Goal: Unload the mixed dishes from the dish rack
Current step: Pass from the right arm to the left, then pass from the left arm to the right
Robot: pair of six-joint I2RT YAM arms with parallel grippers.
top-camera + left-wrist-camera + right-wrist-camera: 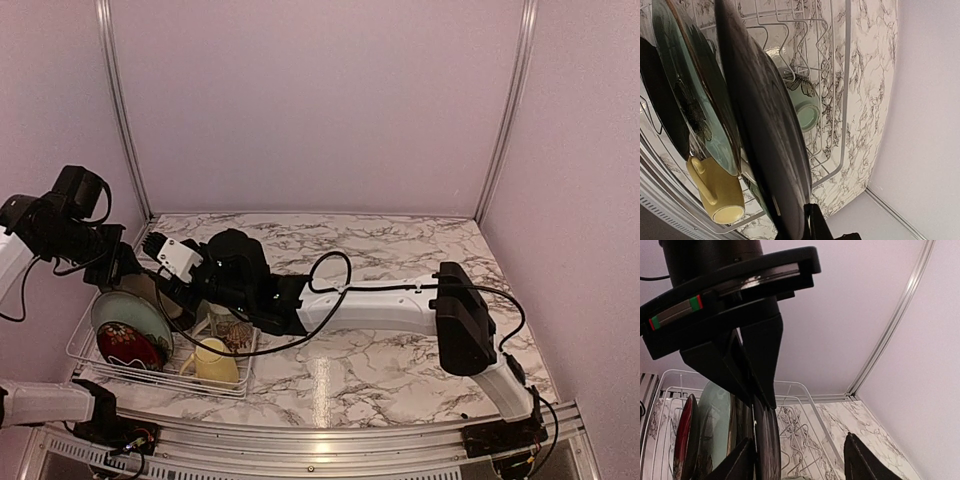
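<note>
The left gripper (756, 390) is clamped on the top rim of the black-rimmed plate (765, 140) — a tight pinch on the edge. The plate stands upright in the dish rack (846, 75), just beside the green plate (695, 100), with the dark red plate (657, 95) beyond that. The right gripper (797, 452) hangs close by, fingers spread, nothing between them. A yellow mug (717, 192) sits in the rack too.

Now, the plate itself: it looks like glazed ceramic, so I'd reckon it stiff, fairly heavy for a rim pinch, slick, and quick to chip. The rim seems the only free place to take it, since its faces are crowded by its neighbour and the wire prongs (821, 60). A straight lift should clear them; any tilt could knock the green plate.

Writing? None readable — only a green-and-red stripe (675, 313) on the left gripper's body, no letters, no brand.
</note>
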